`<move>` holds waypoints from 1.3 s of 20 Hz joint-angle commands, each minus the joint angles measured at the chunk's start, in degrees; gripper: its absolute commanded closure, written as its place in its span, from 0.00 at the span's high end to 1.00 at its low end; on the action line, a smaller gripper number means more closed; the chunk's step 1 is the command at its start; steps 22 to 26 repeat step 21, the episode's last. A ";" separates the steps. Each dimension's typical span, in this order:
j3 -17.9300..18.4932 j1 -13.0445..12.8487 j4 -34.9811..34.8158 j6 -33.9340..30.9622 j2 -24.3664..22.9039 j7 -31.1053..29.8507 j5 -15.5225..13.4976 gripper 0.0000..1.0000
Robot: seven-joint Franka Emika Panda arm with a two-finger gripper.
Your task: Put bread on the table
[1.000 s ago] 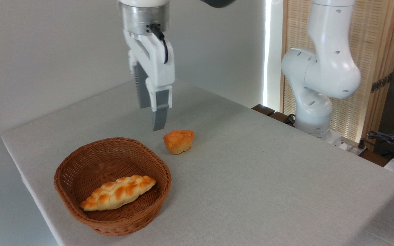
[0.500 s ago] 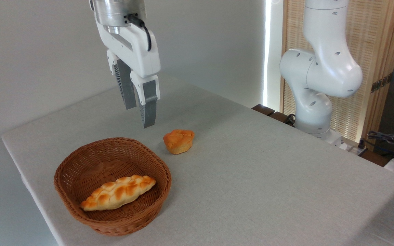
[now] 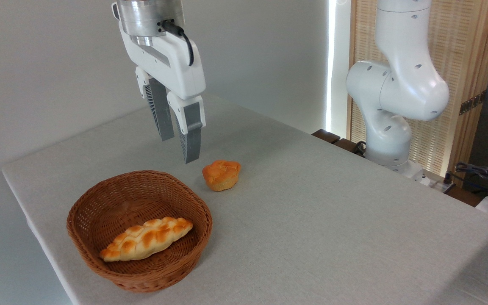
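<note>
The bread (image 3: 221, 174), a small golden-orange bun with a ridged top, lies on the grey cloth of the table (image 3: 311, 203), just right of the basket's far rim. My gripper (image 3: 180, 149) hangs in the air above the table, up and to the left of the bun, over the basket's far edge. Its two grey fingers (image 3: 192, 140) point down with a gap between them and nothing held; it is open.
A brown wicker basket (image 3: 100, 209) stands near the table's front left corner with a long braided loaf (image 3: 146, 238) inside. The arm's white base (image 3: 390, 110) rises at the table's far right edge. Cables and gear (image 3: 487, 176) lie beyond the right side.
Over the last second the gripper swung left, away from above the bun, then drifted back right. The bun and basket stayed put.
</note>
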 commanded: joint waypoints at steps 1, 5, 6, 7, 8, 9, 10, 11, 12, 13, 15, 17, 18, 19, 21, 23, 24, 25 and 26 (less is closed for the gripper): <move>2.47 -0.15 3.57 -3.66 0.56 -0.49 -0.54 1.00; 3.79 -1.12 4.02 -4.02 0.74 -0.31 -0.63 1.00; 3.88 -1.30 4.02 -3.93 0.74 -0.31 -0.54 1.00; 3.88 -1.30 4.02 -4.02 0.74 -0.22 -0.46 1.00; 3.88 -1.30 4.02 -4.02 0.74 -0.22 -0.45 1.00; 3.79 -1.30 4.02 -4.02 0.74 -0.22 -0.45 1.00; 3.88 -1.30 4.02 -4.02 0.65 -0.40 -0.45 1.00; 3.79 -1.30 4.02 -4.02 0.74 -0.66 -0.45 1.00; 3.79 -1.30 4.02 -4.02 0.74 -0.75 -0.45 1.00; 3.79 -1.30 4.02 -4.02 0.74 -1.01 -0.45 1.00; 3.62 -1.30 4.02 -4.02 0.74 -1.36 -0.54 1.00; 3.53 -1.30 3.94 -3.93 0.82 -4.95 -0.54 1.00; 3.53 -1.30 4.02 -3.93 0.91 -4.79 -0.46 1.00; 3.44 -1.30 3.94 -3.93 0.91 -4.71 -0.45 1.00; 3.00 -1.30 3.93 -3.93 1.00 -3.83 -0.10 1.00; 3.00 -1.30 3.93 -3.93 1.00 -3.83 -0.10 1.00; 3.00 -1.30 3.93 -3.93 1.00 -3.83 -0.10 1.00; 3.00 -1.30 3.93 -3.93 1.00 -3.83 -0.10 1.00; 3.00 -1.30 3.93 -3.93 1.00 -3.83 -0.10 1.00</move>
